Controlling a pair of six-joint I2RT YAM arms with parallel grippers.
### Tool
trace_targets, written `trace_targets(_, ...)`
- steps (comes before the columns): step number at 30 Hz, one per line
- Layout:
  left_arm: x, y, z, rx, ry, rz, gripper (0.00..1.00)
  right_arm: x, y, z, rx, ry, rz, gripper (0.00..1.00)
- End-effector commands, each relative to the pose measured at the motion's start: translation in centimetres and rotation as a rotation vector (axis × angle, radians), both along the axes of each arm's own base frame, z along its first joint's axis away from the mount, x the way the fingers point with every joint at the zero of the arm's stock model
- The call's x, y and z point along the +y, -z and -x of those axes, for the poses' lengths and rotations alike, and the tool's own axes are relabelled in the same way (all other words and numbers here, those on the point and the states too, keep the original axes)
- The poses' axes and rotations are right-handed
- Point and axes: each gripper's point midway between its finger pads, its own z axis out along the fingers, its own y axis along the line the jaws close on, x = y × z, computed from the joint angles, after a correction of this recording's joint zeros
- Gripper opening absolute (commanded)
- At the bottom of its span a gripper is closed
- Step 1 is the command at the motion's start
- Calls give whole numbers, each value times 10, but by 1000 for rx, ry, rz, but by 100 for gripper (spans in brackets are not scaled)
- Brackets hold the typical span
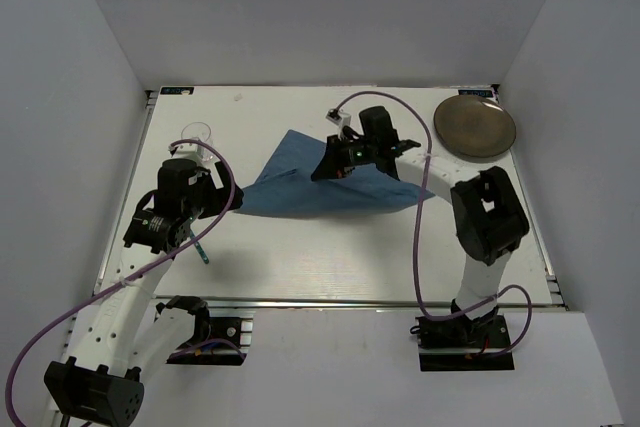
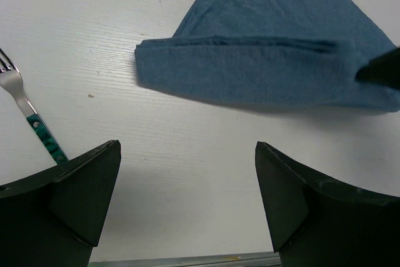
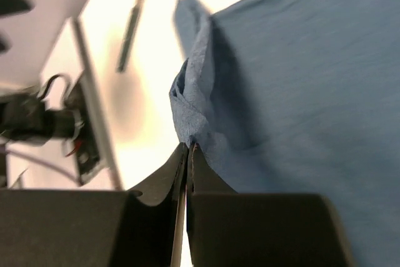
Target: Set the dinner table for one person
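The dinner table is a large white top with a metal rail at its front edge. A blue cloth placemat lies on it, partly folded over with one edge lifted. My right gripper is shut on that lifted edge; the right wrist view shows the jaws pinching bunched blue cloth. My left gripper is open and empty above bare table at the left. A fork with a green handle lies beside it, also at the left of the left wrist view. The placemat lies beyond the left fingers.
A clear glass stands at the back left behind the left arm. A dark round plate sits at the back right corner. White walls close in the table at the left, back and right.
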Motion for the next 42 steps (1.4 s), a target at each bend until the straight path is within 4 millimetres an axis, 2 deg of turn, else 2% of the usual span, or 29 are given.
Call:
trace_targets(1, -2, -7, -1, -28, 11, 7, 98, 11, -12, 41, 29, -71, -102, 0)
trace_targets(2, -3, -5, -1, -22, 14, 10, 98, 4, 9, 62, 90, -92, -89, 0)
trace_targets(4, -4, -6, -1, -25, 18, 12, 98, 5, 9, 91, 109, -126, -107, 0)
trace_targets(5, -5, -6, -1, -23, 25, 13, 98, -2, 24, 112, 134, -147, -107, 11)
trace_targets(7, -6, -5, -1, -20, 31, 14, 98, -5, 19, 137, 117, -185, -126, 27)
trace_targets(8, -7, -5, -1, -19, 33, 16, 98, -12, 31, 155, 134, -195, -116, 35)
trace_targets(9, -8, -4, -2, -17, 40, 17, 98, -13, 30, 167, 126, -218, -124, 36)
trace_targets(10, -8, -2, -2, -10, 43, 17, 98, -17, 18, 177, 91, -241, -148, 36)
trace_targets(11, -9, -3, -2, -11, 44, 18, 98, -24, 24, 189, 97, -253, -138, 36)
trace_targets(12, -9, -2, -3, -7, 48, 19, 98, -28, 14, 192, 62, -250, -150, 37)
trace_targets(13, -10, 0, -3, 0, 51, 19, 98, -31, 14, 192, 47, -232, -139, 40)
trace_targets(14, -10, 1, -3, 7, 52, 19, 98, -37, 25, 185, 38, -167, -79, 49)
trace_targets(15, -10, 0, -4, 5, 52, 19, 98, -41, 23, 177, 15, -113, -57, 63)
trace_targets(16, -11, 2, -4, 11, 52, 18, 98, -48, 34, 152, -14, 39, 22, 80)
trace_targets(18, -11, 2, -4, 13, 52, 17, 98, -64, 52, 129, 44, 242, 154, 89)
trace_targets(20, -10, 3, -4, 14, 51, 16, 98, -81, 69, 99, 48, 440, 281, 89)
trace_targets(22, -10, 3, -4, 14, 48, 14, 98, -80, 81, 81, 67, 515, 386, 89)
trace_targets(23, -10, 4, -4, 18, 48, 14, 98, -82, 99, 74, 84, 548, 459, 88)
trace_targets(24, -10, 4, -5, 17, 48, 14, 98, -71, 88, 64, 71, 564, 484, 87)
trace_targets(25, -10, 4, -5, 20, 49, 14, 98, -82, 89, 46, 21, 668, 573, 85)
trace_targets(26, -10, 7, -5, 30, 49, 12, 98, -88, 92, 38, 8, 720, 640, 84)
trace_targets(28, -10, 10, -6, 40, 47, 8, 98, -92, 99, 32, 19, 797, 726, 84)
trace_targets(30, -11, 14, -7, 56, 47, 9, 98, -94, 100, 34, 47, 837, 687, 88)
trace_targets(33, -11, 18, -8, 73, 51, 5, 98, -101, 113, 49, 116, 860, 632, 89)
trace_targets(34, -17, 18, -7, 76, 77, 21, 98, -109, 123, 53, 155, 895, 633, 89)
trace_targets(36, -18, 20, -7, 83, 86, 23, 98, -115, 133, 54, 165, 908, 660, 89)
trace_targets(37, -19, 19, -7, 84, 91, 27, 98, -117, 140, 50, 163, 900, 686, 90)
trace_targets(39, -19, 19, -7, 84, 89, 25, 98, -108, 145, 46, 155, 816, 696, 89)
trace_targets(42, -17, 15, -6, 65, 84, 25, 98, -91, 143, 20, 64, 657, 681, 89)
